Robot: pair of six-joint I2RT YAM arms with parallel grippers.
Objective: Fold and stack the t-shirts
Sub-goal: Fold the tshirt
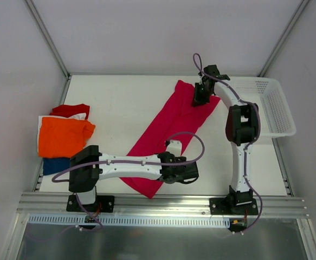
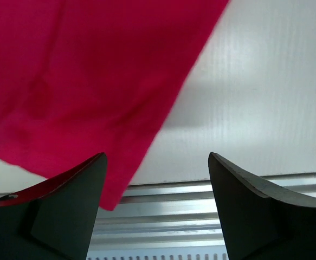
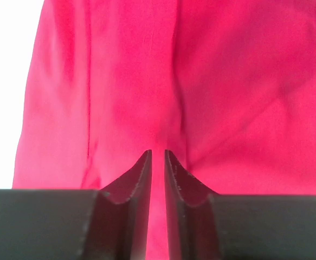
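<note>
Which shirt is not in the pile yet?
The pink t-shirt. It lies stretched out alone in the middle, while the orange t-shirt tops the pile of the others on the left.

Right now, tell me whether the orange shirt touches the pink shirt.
Apart. The top view shows bare table between the orange shirt and pink shirt.

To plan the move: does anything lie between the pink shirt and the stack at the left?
Yes: the left arm reaches across the gap between the pink shirt and the stack.
</note>
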